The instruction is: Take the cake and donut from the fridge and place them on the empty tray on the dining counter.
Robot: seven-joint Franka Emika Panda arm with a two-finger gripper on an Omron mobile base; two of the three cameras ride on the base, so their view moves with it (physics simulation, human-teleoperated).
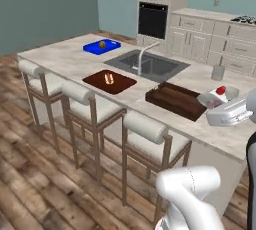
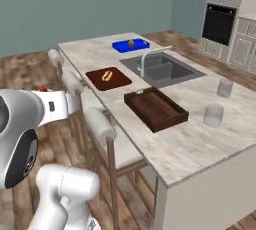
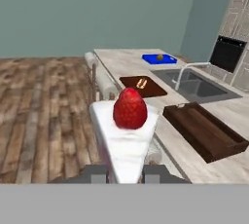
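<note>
Cake (image 3: 125,135): 1, between the fingertips. Trays, beyond the fingers: 3, namely dark rimmed tray (image 2: 156,109), flat brown tray (image 2: 108,78), blue tray (image 2: 131,45). Glasses (image 2: 213,115): 2. Stools (image 1: 150,136): 3. Sink (image 2: 162,69): 1.

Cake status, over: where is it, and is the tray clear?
Jaws shut on the cake, carried short of the dining counter. Tray empty, nothing between. Donut not on it yet.

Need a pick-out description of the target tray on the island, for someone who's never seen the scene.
Start at the long marbled island with the inset sink. The tray lies on the stool-side edge, just in front of the sink and beside two glasses. It is dark brown wood with raised rims and empty, unlike the flatter brown board bearing a hot dog and the blue tray farther along.
</note>
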